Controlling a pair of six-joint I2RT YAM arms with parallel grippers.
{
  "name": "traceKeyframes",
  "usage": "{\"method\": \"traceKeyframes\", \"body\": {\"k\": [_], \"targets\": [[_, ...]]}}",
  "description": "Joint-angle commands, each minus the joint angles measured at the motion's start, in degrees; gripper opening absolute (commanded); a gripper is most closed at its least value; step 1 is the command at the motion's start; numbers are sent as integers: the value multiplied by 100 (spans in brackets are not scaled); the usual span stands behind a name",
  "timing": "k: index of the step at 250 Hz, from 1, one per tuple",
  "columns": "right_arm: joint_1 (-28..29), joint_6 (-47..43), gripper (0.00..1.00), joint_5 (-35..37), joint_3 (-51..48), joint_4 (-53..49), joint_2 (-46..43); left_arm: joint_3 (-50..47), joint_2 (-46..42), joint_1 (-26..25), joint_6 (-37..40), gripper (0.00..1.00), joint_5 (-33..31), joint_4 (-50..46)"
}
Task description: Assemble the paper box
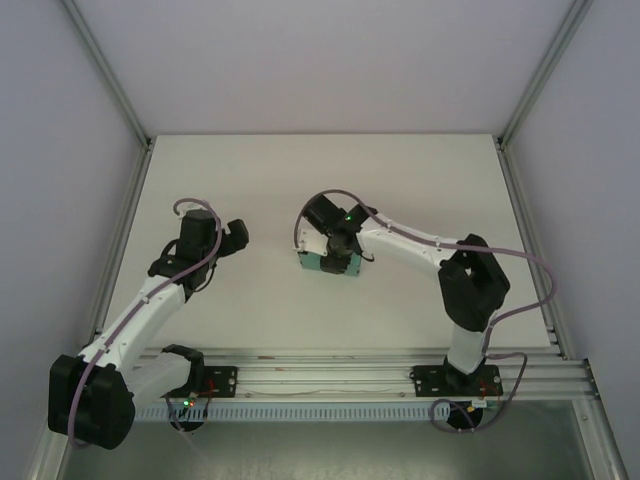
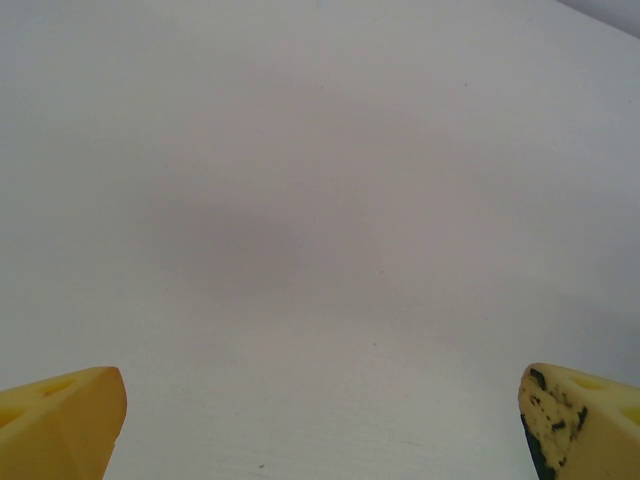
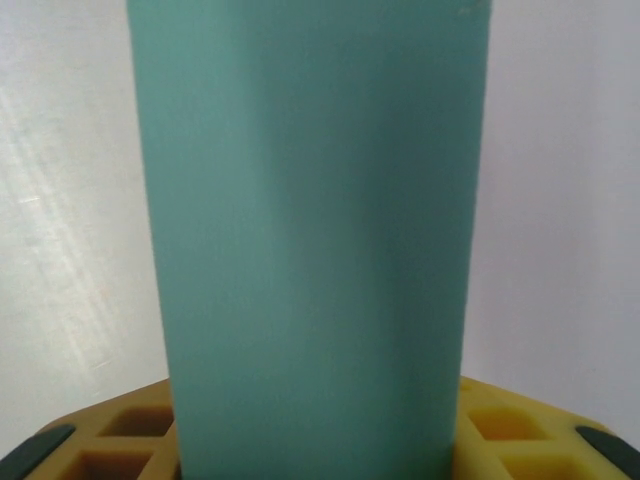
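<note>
While the right tool straddles the paper box, contents are hidden.

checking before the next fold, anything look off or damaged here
Nothing stands out. The paper box sits at the right gripper with no visible tears; the left gripper hangs open over the table.
</note>
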Motion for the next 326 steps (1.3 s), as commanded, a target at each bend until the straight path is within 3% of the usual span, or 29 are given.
{"method": "traceKeyframes", "body": {"k": [1,34,57,78,133,202,253,285,326], "targets": [[117,-312,45,1549,-356,753,-248,-82,-89,45,-132,100,75,111],[301,-1164,50,2600,-966,2180,-299,-125,-118,44,-164,100,156,157],[330,-1640,56,2927,-1366,3170,-198,-152,-150,44,-180,100,200,181],[370,-1732,63,3073,-1537,3481,-83,-179,-178,44,-184,100,215,202],[607,-943,88,2737,-1567,2308,-432,-161,-195,44,-90,100,386,258],[723,317,98,1418,-1503,403,-1355,-110,-218,48,60,100,562,359],[682,375,100,1208,-1991,669,-2438,-69,-368,44,270,100,540,386],[117,1075,100,1345,-2533,1730,-3323,-171,-475,48,493,100,-263,659],[-1700,3028,100,948,-3388,3493,-4320,-622,-259,313,1311,100,-893,1744]]}}
